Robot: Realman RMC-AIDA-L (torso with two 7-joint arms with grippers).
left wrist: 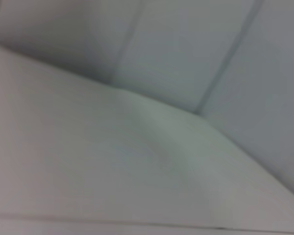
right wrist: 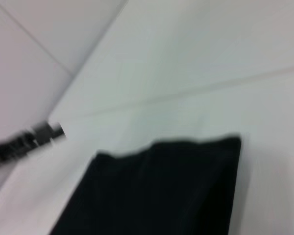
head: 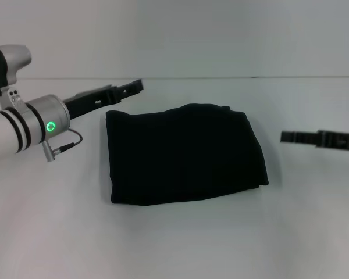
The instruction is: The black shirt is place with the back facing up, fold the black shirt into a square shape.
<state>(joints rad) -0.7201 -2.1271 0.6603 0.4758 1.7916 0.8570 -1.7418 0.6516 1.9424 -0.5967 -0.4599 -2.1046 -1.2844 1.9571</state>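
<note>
The black shirt (head: 183,153) lies folded into a rough square on the middle of the white table (head: 174,244). No lettering shows on it. It also shows in the right wrist view (right wrist: 157,191). My left gripper (head: 134,87) is above the table just beyond the shirt's far left corner and holds nothing. My right gripper (head: 286,137) is to the right of the shirt, apart from it, and holds nothing. The left gripper also shows far off in the right wrist view (right wrist: 46,132). The left wrist view shows only table and wall.
A pale wall (head: 174,35) stands behind the table's far edge. Bare white table surface surrounds the shirt on all sides.
</note>
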